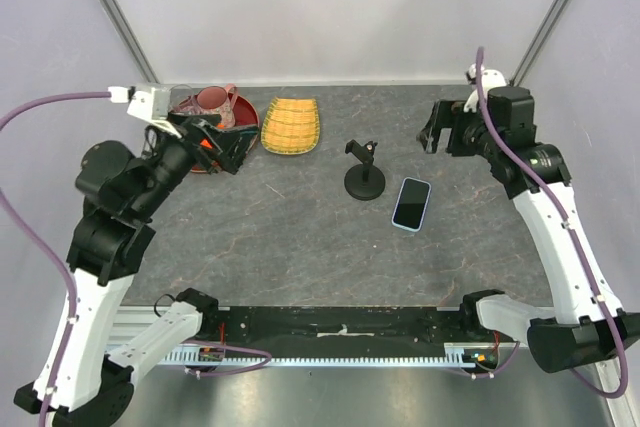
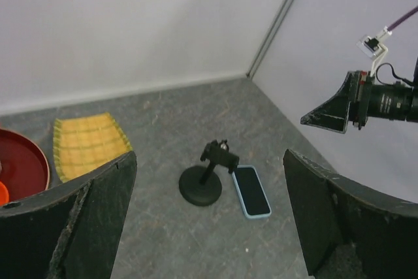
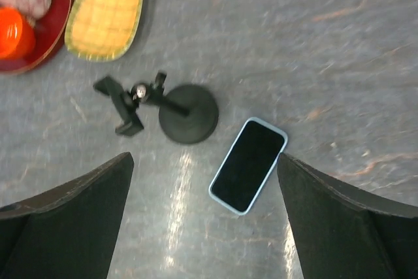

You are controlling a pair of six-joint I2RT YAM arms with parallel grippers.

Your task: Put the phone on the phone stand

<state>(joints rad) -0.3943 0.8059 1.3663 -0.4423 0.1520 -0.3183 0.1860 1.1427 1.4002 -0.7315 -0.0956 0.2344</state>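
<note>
Fingers of the left gripper (image 1: 228, 147) and right gripper (image 1: 432, 135) stand wide, empty. The slim, black-screened, blue-edged phone (image 1: 411, 203) lies flat just beside the black disc-based phone stand (image 1: 364, 179); a low approach could topple that stand.

The red bowl (image 3: 51, 34) is cut off at the right wrist view's corner; its orange item (image 3: 12, 34) is blurred, perhaps fruit. From above, the left gripper (image 1: 238, 152) hides part of it.

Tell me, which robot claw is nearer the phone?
The right gripper, on the phone's side; the left gripper hovers far off by the red bowl.
</note>
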